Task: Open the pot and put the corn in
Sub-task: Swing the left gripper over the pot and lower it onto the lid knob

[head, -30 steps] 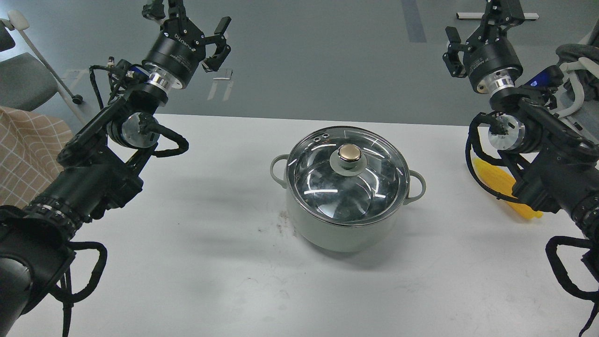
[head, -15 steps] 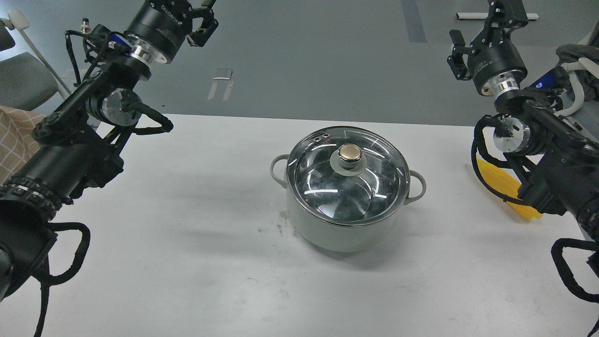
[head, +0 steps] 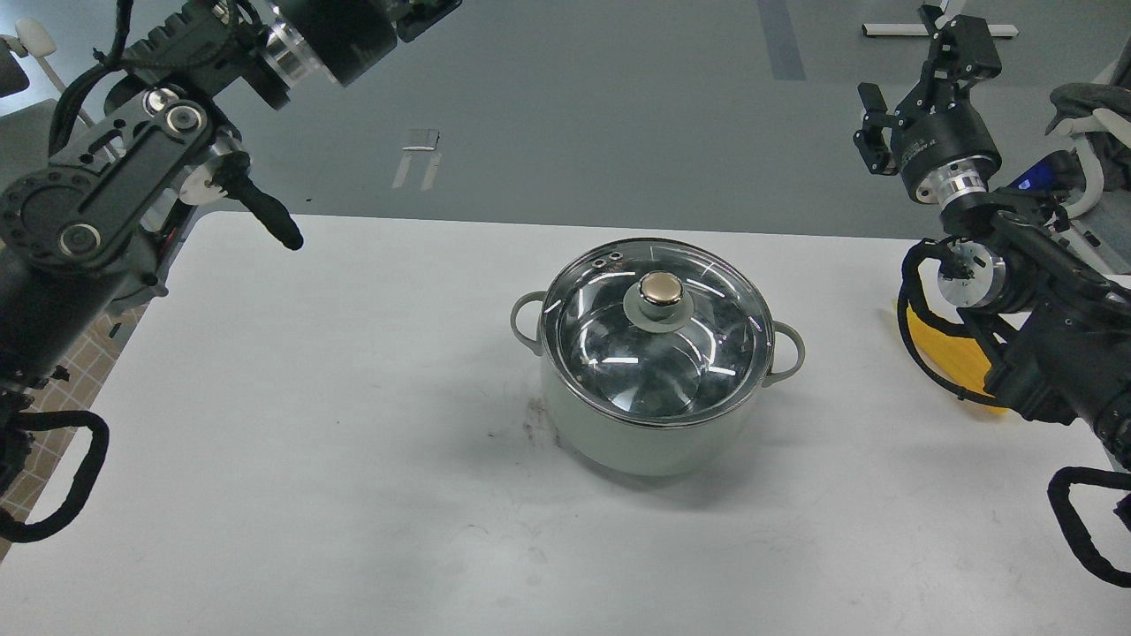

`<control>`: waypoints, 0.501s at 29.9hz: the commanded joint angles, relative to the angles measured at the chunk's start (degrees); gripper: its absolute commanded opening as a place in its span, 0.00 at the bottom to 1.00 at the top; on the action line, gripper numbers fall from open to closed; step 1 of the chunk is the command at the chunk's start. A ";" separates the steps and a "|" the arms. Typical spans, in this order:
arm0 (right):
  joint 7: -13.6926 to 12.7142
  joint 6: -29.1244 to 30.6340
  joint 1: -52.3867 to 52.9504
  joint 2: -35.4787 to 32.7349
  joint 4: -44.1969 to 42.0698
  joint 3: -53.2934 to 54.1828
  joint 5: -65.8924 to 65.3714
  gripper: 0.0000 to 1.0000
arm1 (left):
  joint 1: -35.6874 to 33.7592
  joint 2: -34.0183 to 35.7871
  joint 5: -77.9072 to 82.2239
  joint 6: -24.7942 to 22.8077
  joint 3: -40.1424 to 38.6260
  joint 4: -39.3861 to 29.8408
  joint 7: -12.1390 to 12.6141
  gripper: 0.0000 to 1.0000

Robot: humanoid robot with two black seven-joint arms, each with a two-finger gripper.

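The pale grey-green pot [head: 645, 437] stands in the middle of the white table [head: 309, 424], closed by a glass lid [head: 618, 353] with a gold knob [head: 661, 287]. The yellow corn [head: 950, 353] lies on the table at the right edge, partly hidden behind my right arm. My right gripper [head: 914, 71] is open and empty, raised beyond the table's far right, well above and behind the corn. My left gripper [head: 428, 16] is high at the top left, far from the pot. It is mostly cut off by the frame's upper edge.
A checked cloth [head: 62, 371] shows under my left arm, off the table's left edge. A chair with grey fabric [head: 1091, 97] stands at the far right. Grey floor lies beyond the table's far edge. A dark smudge [head: 530, 424] marks the table left of the pot.
My left arm has swung up and leftward, taking its gripper mostly out of the top of the view. My right arm has shifted slightly down and right, covering more of the corn.
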 commanded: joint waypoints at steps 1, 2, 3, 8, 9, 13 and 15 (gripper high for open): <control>0.01 0.02 -0.68 -0.05 0.35 0.09 -0.09 1.00 | 1.43 0.09 14.56 0.31 0.08 -5.78 -0.06 0.98; 0.01 -0.06 -1.03 -0.40 0.78 0.01 -0.09 1.00 | 2.14 -0.08 20.62 0.31 0.08 -7.62 -0.15 0.98; 0.01 -0.06 -1.12 -0.58 1.05 0.09 -0.09 1.00 | 2.40 -0.26 23.12 0.39 0.17 -8.51 -0.15 0.98; 0.01 -0.24 -2.61 -1.80 2.63 0.10 -0.17 1.00 | 3.20 -0.44 43.58 4.68 6.48 -14.14 -0.07 0.98; 0.01 -0.24 -2.79 -1.98 2.98 0.10 -0.17 1.00 | 3.11 -0.44 45.36 5.75 7.89 -14.23 -0.07 0.98; 0.01 -0.41 -3.85 -3.47 4.30 0.27 -0.17 1.00 | 2.41 -0.96 53.53 10.06 15.01 -13.88 0.02 0.98; 0.01 -0.41 -4.11 -4.26 4.74 0.27 -0.17 1.00 | 2.49 -1.40 56.78 10.33 16.25 -13.62 0.02 0.98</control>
